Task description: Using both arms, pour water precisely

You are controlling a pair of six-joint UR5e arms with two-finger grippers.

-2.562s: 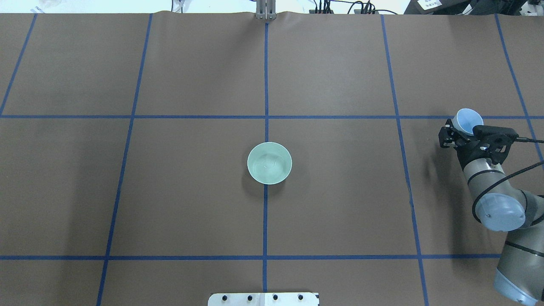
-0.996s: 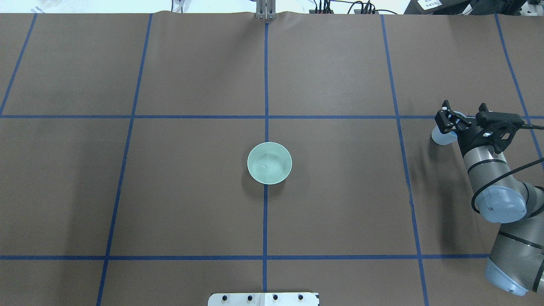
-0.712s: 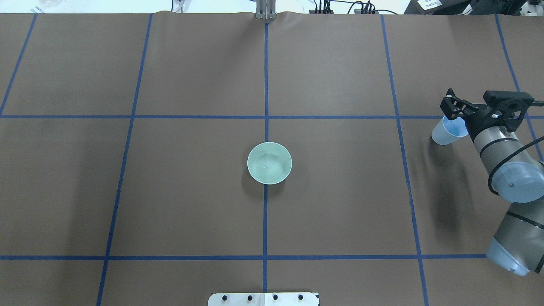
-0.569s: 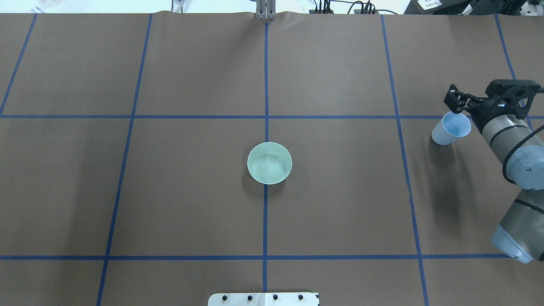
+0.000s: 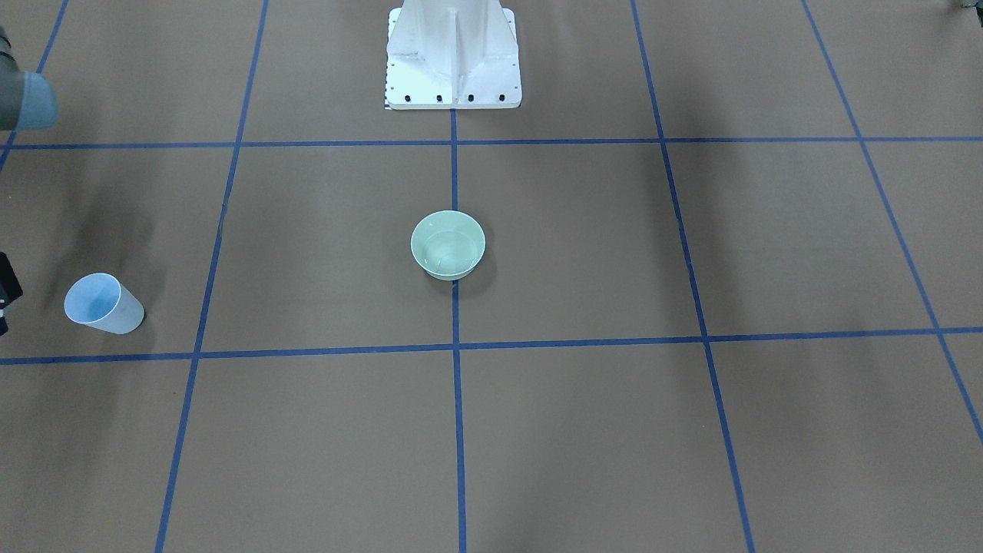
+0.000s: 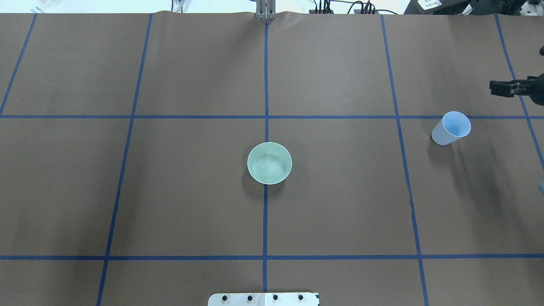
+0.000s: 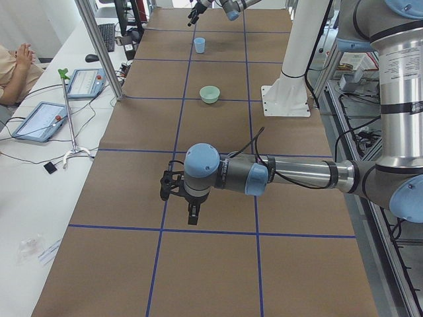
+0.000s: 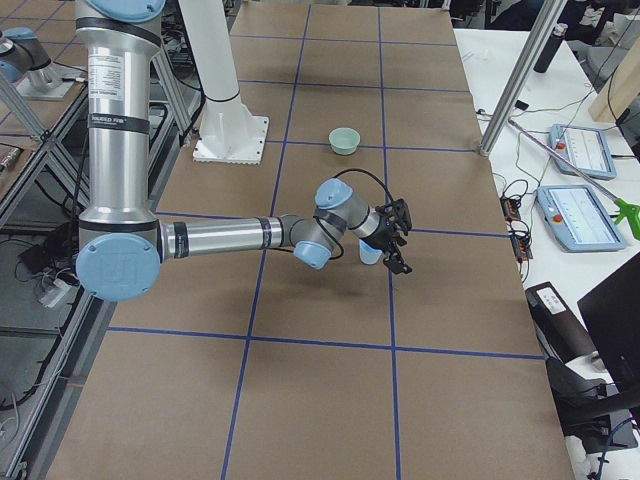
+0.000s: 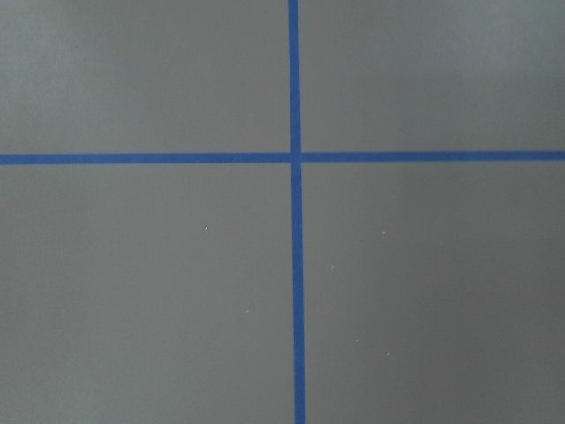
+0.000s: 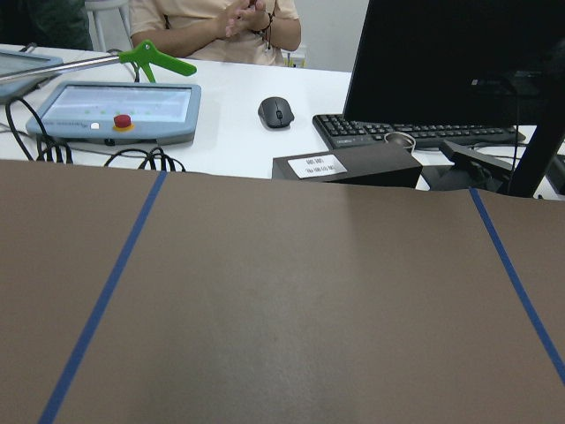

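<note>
A pale blue cup [image 6: 451,128] stands free on the brown table at the right, also in the front-facing view [image 5: 104,304] and the right-side view [image 8: 370,253]. A mint-green bowl [image 6: 269,163] with some clear liquid sits at the table's centre. My right gripper [image 6: 508,88] shows partly at the overhead view's right edge, beyond the cup and apart from it. In the right-side view [image 8: 400,238] its jaws stand apart, holding nothing. My left gripper [image 7: 165,187] shows only in the left-side view, well above bare table far from both vessels. It is open.
The white pedestal [image 5: 453,54] stands at the robot's side of the table. Blue tape lines [image 9: 296,159] grid the table. Beyond the far edge are a keyboard [image 10: 415,131], a mouse [image 10: 276,112], a tablet console [image 10: 115,108] and a seated person [image 10: 216,22].
The right gripper lowered the blue cup to the table, let go of it and drew back to the right and away. The bowl has not moved.
</note>
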